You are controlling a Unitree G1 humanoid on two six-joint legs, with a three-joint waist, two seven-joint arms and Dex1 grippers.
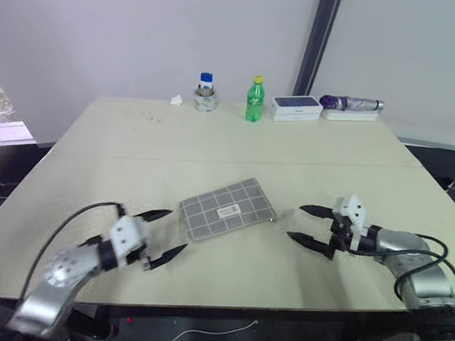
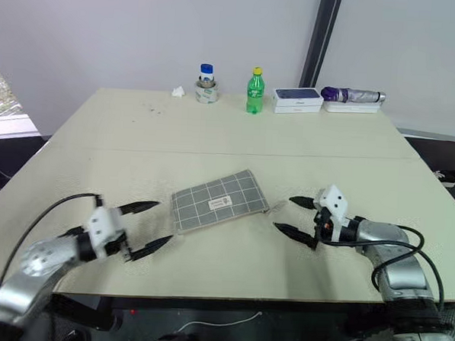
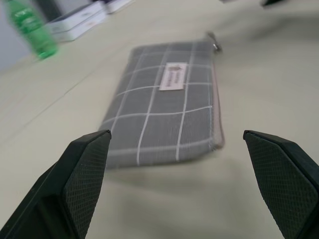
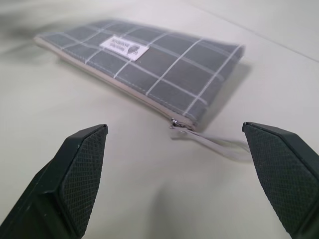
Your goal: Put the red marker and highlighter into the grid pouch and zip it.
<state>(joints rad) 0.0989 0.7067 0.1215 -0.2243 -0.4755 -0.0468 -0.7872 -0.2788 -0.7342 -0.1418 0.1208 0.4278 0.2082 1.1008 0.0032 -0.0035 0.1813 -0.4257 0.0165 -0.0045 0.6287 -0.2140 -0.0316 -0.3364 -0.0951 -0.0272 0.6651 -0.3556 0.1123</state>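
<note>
Two grippers, both mine, both with fingers spread wide and holding nothing. My left gripper (image 1: 160, 234) hangs near the front edge of the table (image 1: 99, 145), just beside the grid pouch's left end; my right gripper (image 1: 308, 224) hangs a little off its right end, fingers pointing inward at it.

Between them the grid pouch (image 1: 227, 209) lies flat on the tabletop, label up, turned at a slant to the front edge, nearer the front edge than the back. Along its long edge, as my right wrist view shows, the zipper (image 4: 119, 82) looks closed all the way to the slider (image 4: 175, 122), and the pull tab (image 4: 214, 144) trails on the table past the corner. I see no red marker and no highlighter lying on the table. I judge they are inside and the pouch is zipped, so the task looks finished or nearly so; I cannot see inside, so that is a judgement only. What may remain is pulling my arms clear.

Room is ample. Along the back edge, well apart from me, stand a small jar (image 1: 206, 92), a green bottle (image 1: 254, 99), a white box (image 1: 296, 108) and a folded umbrella (image 1: 351, 104). The front edge is close under both wrists, so I would draw back level or upward rather than dip toward it.
</note>
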